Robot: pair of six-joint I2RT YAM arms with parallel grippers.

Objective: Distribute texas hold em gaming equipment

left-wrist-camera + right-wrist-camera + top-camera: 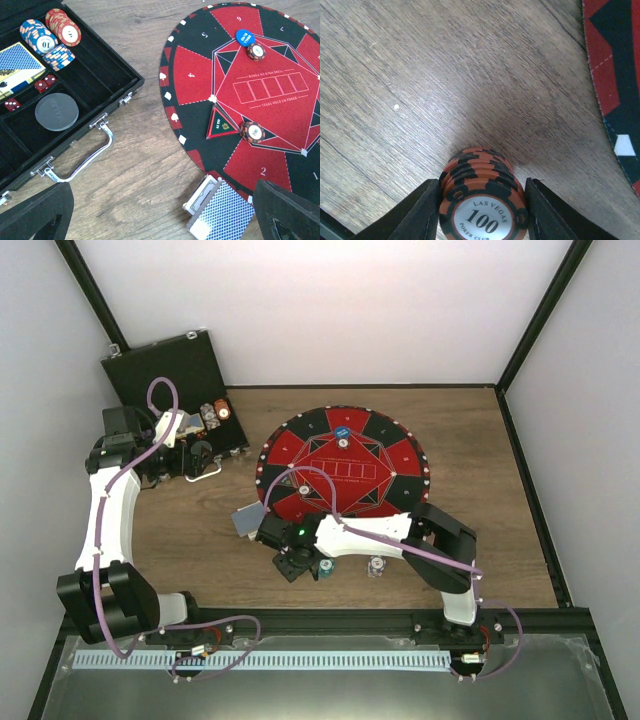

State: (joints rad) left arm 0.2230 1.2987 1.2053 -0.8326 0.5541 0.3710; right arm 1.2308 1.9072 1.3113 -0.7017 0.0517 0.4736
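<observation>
At bottom centre of the right wrist view, the right pincer (482,202) pinches a stack of brown chips (479,172) on the surface (420,75). The left pincer (160,210) is spread wide.

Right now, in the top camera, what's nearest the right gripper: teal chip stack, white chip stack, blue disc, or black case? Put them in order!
From the right gripper:
1. Small teal poker chip stack, just to its right.
2. Small white poker chip stack, farther right.
3. Round blue marker disc, far side of the red-and-black mat.
4. Black hinged case, far left corner.
</observation>
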